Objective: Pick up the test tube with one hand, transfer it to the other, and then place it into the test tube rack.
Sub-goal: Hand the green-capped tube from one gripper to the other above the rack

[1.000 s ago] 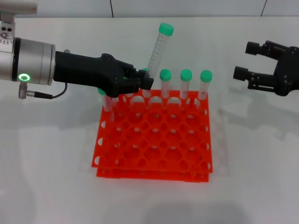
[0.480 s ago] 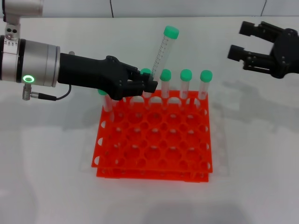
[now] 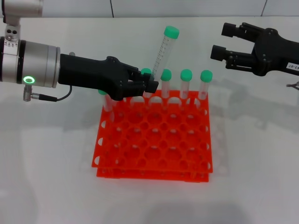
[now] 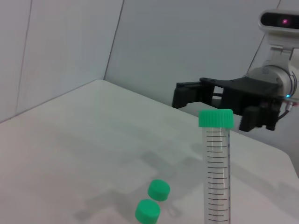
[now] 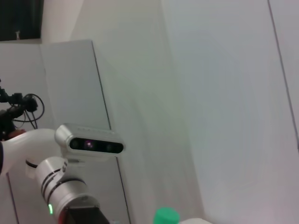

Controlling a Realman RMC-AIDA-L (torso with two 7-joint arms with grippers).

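The test tube (image 3: 160,52), clear with a green cap, tilts up and to the right above the rack's back row. My left gripper (image 3: 148,84) is shut on its lower end. In the left wrist view the tube (image 4: 216,177) stands upright close to the camera. My right gripper (image 3: 221,40) hovers open at the upper right, level with the tube's cap and a clear gap away from it; it also shows beyond the tube as the right gripper (image 4: 181,95). The orange-red test tube rack (image 3: 154,142) lies below on the table.
Three green-capped tubes (image 3: 186,83) stand in the rack's back row to the right of my left gripper, and another tube (image 3: 103,97) is half hidden under it. Two of their caps (image 4: 159,190) show below the held tube. The rack's front rows have open holes.
My right gripper has moved left and farther back, toward the held tube's cap, staying open. My left gripper shifted slightly right with the tube a second ago, then held still.
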